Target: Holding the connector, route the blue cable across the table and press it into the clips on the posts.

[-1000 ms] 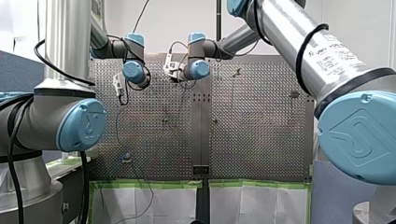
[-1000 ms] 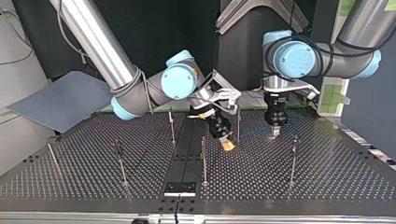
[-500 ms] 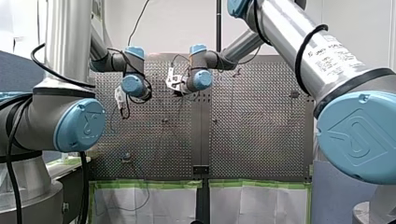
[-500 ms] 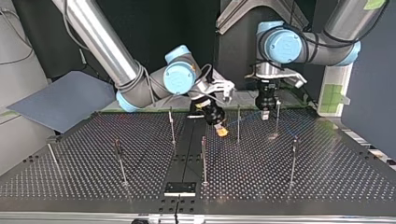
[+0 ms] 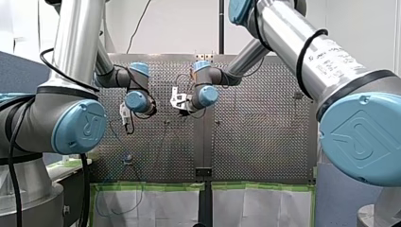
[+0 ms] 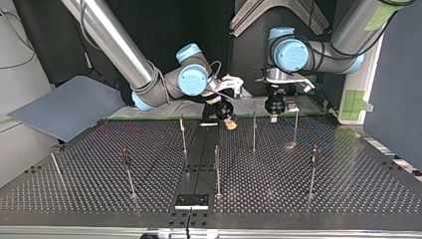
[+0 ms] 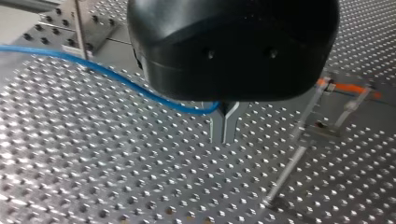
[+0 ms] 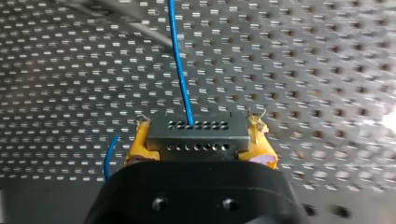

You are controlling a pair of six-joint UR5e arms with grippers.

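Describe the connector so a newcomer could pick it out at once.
Over the perforated table, find my right gripper in its own wrist view, with yellow pads. The connector is the dark grey block clamped between those pads. Only it has two rows of small holes, with the blue cable leaving one hole.

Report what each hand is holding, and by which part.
My right hand holds the connector by its ends; my left hand pinches the blue cable partway along.
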